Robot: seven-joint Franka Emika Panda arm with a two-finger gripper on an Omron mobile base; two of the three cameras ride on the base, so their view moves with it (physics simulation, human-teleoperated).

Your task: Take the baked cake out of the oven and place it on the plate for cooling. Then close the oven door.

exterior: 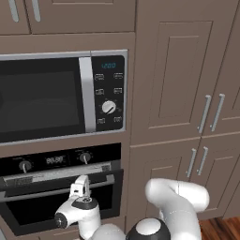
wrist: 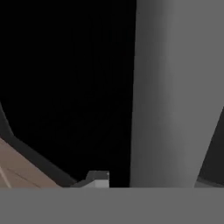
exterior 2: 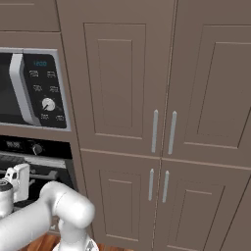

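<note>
Black oven (exterior: 61,161), silver handle (exterior: 56,187), brown cabinets (exterior: 183,70).

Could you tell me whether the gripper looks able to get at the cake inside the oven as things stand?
Probably not yet: the oven door is barely ajar, and the gripper is shut on its handle. No cake can be seen.

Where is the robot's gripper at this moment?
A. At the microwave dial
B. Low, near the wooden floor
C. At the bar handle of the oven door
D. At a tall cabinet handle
C: the gripper sits at the silver bar handle of the oven door, below the microwave.
</note>
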